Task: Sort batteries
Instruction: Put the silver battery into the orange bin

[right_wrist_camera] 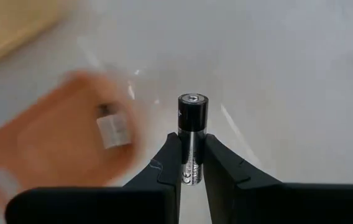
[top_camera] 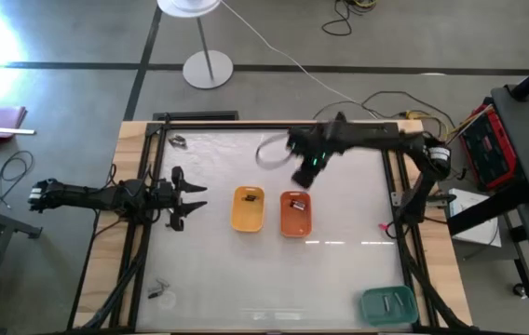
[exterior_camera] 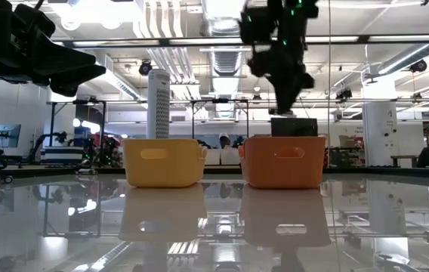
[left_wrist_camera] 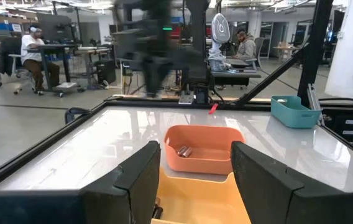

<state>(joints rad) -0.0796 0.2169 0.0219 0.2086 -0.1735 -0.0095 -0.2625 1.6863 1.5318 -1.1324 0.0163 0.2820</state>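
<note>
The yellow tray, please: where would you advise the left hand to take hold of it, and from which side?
Grip the yellow tray by its left long wall, coming from the left, where the open left hand already waits. The thin upright rim suits a pinch, one finger inside and one outside. The orange tray crowds the other side.

Open-plan robotics lab, ceiling ducts (exterior_camera: 222,53), desks w/ seated people (left_wrist_camera: 32,56)

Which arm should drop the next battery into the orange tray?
Right. The right gripper already pinches a battery just above the orange tray. The left gripper waits open, beside the yellow tray.
</note>
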